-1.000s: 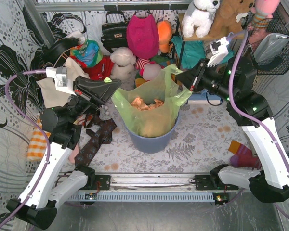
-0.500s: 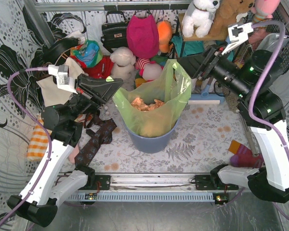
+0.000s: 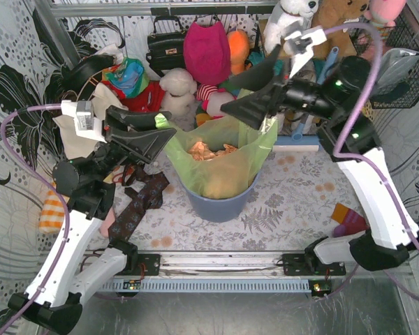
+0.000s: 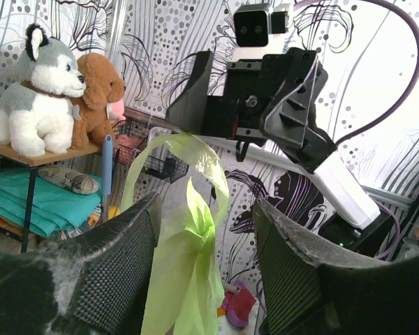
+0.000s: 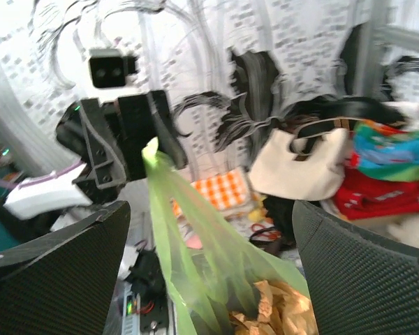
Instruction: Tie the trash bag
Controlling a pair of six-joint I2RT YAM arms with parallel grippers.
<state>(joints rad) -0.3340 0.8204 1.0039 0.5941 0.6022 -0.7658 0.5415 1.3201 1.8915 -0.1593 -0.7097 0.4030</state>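
Observation:
The lime-green trash bag (image 3: pixel 220 164) sits in a blue-grey bin (image 3: pixel 220 204), with tan crumpled paper (image 3: pixel 211 150) showing in its mouth. My left gripper (image 3: pixel 165 126) is open at the bag's left corner. In the left wrist view a twisted flap of the bag (image 4: pixel 195 237) stands loose between the spread fingers (image 4: pixel 119 265). My right gripper (image 3: pixel 236 88) hangs wide open above the bag's right rim. In the right wrist view a strip of the bag (image 5: pixel 169 209) rises between its fingers (image 5: pixel 63 258), and neither finger touches the strip.
A magenta fabric bag (image 3: pixel 206 49), a black handbag (image 3: pixel 164 45) and plush toys (image 3: pixel 290 24) crowd the back. A dark patterned cloth (image 3: pixel 136 204) and an orange checked cloth (image 3: pixel 52 209) lie at the left. A striped sock (image 3: pixel 350 225) lies at the right.
Both grippers have opened and let go of the bag's corners. The right arm swung up and to the left over the bag. The bag's stretched mouth has slackened.

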